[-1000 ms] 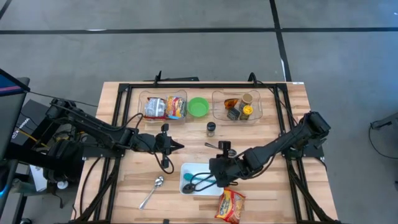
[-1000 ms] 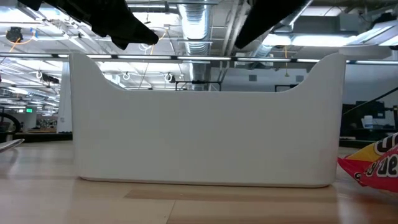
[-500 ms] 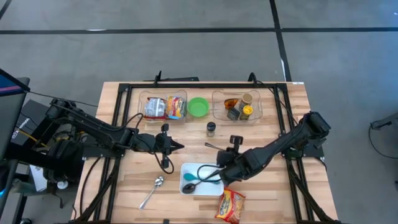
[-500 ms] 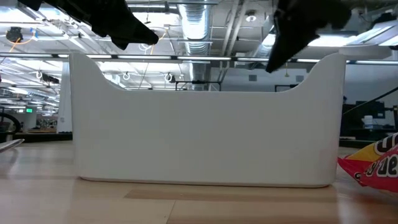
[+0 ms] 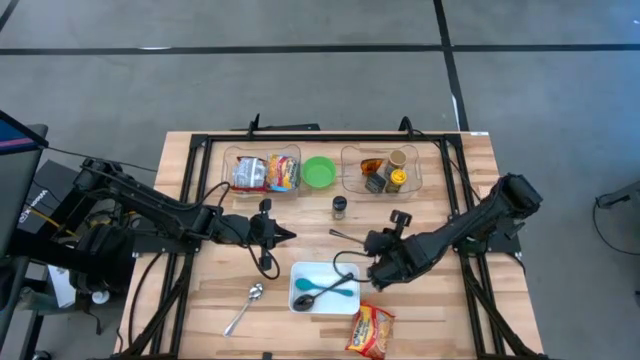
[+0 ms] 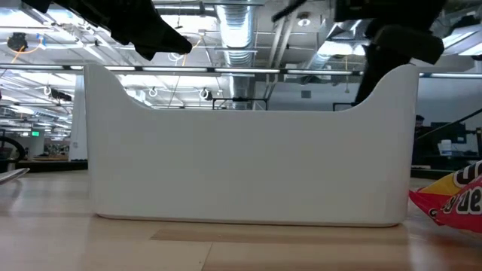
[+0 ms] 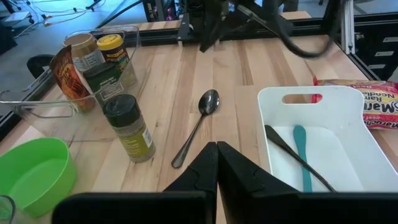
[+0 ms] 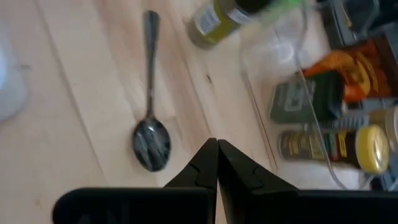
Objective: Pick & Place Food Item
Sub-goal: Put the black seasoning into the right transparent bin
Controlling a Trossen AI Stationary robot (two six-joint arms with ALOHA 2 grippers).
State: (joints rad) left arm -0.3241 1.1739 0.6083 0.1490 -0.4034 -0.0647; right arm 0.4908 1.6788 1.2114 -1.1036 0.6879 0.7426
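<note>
My end effector (image 8: 216, 163): fingers pressed together, nothing between them.
Spoon (image 8: 150, 118): flat on the wooden surface (image 8: 74, 112), bowl nearest me.
Spice jar (image 8: 219, 22): past the handle, blurred.
Clear bin (image 8: 298, 93): holds packets and a yellow-capped bottle (image 8: 336, 148).

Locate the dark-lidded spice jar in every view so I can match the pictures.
High view: spice jar stands mid-table, near the green bowl.
Low view: not in it; the white tray blocks the table.
Left wrist view: jar upright between bowl and spoon.
Right wrist view: jar, blurred, past the spoon's handle.
Shared landmark: the metal spoon beside it.
</note>
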